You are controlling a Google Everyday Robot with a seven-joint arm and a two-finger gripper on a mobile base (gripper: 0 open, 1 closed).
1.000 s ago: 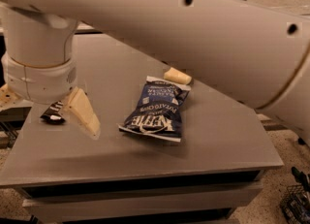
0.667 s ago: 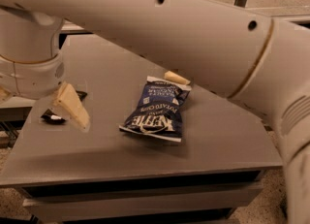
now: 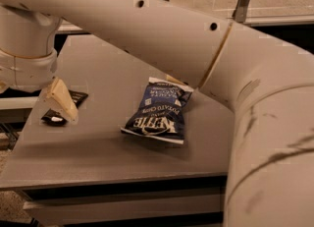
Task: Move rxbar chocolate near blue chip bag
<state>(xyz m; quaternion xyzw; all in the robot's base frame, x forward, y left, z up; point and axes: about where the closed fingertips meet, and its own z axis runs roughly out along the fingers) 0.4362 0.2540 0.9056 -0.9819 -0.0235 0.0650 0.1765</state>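
We see the gripper (image 3: 57, 104) low over the left edge of the desk (image 3: 98, 162), right above the rxbar chocolate (image 3: 77, 96), whose black wrapper shows on both sides of it. The jaws are fully open, and they do not have hold of the bar. The blue chip bag (image 3: 158, 113) lies flat near the desk's middle, well apart from the bar. A pale sponge (image 3: 172, 79) peeks out at the bag's far end, beneath the arm (image 3: 162, 29).
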